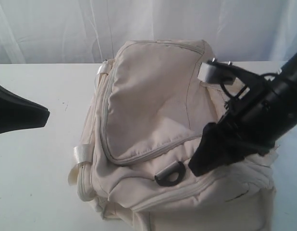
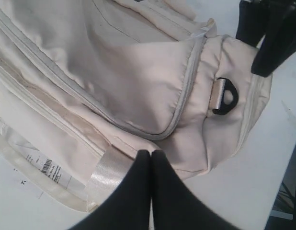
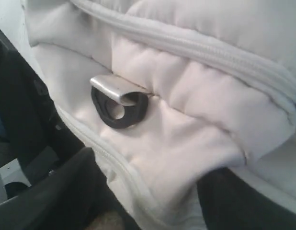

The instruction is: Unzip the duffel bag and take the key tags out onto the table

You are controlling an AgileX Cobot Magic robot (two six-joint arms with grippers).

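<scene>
From the exterior view, the duffel bag [image 1: 148, 96] sits in the middle of the table [image 1: 38, 183]; every zipper that shows is closed, so the key tags are out of sight and presumably inside. The left gripper [image 1: 40, 117] hangs over bare table, well apart from the bag, likely parked out of the way. The right gripper [image 1: 201, 161] is down on the end of the bag nearer the camera, just beside the black D-ring [image 1: 170, 174], probably because a zipper starts near there.

In the left wrist view, that arm's fingers [image 2: 138, 172] are clenched together with nothing between them; they hover near a shiny strap loop [image 2: 107, 170] at the bag's edge. A paper barcode tag [image 2: 47, 167] lies by the bag's side; the pocket zipper [image 2: 184, 91] runs shut.

In the right wrist view, the two dark fingers [image 3: 66, 191] stand wide apart, released, with a bulge of fabric between them and no grasp that I can make out. No zipper pull shows here, so finding one looks like the step in hand.
</scene>
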